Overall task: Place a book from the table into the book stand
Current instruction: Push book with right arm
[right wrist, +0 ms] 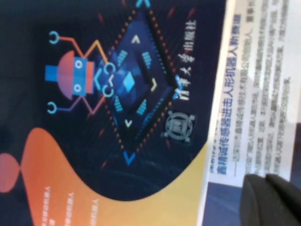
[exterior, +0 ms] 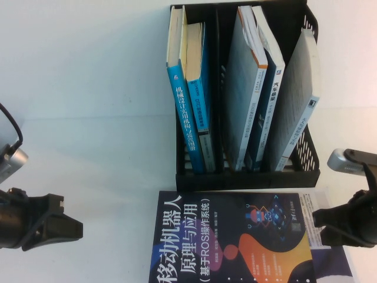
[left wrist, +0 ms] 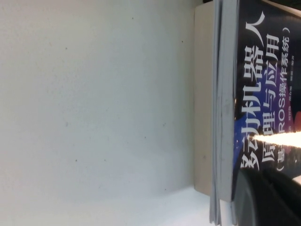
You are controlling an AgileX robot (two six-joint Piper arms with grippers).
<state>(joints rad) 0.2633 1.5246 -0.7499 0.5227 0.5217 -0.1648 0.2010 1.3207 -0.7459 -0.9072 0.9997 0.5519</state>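
- Grippers, two in count, sit at the near edge of the scene: the left gripper (exterior: 62, 227) hangs over the bare table (exterior: 88, 118) at the near left, well apart from everything else; whether its jaws are apart or together cannot be told.
- The right gripper (exterior: 333, 227) is at the near right, over the right-hand edge of the book (exterior: 230, 239); its jaw state cannot be told either.
- One book lies flat on the table at near centre, cover up, with white Chinese title and orange, purple and blue artwork on a dark ground; its far edge is just beside the front lip of the book stand (exterior: 247, 177).
- In the left wrist view the book (left wrist: 263, 94) rests on top of a pale, thicker volume (left wrist: 203, 94).
- One black book stand sits far of centre with three slots.
- Five upright books fill it: two blue-spined ones (exterior: 188, 112) in the left slot, two (exterior: 253, 94) in the middle slot, one white-covered (exterior: 297, 100) leaning in the right slot.
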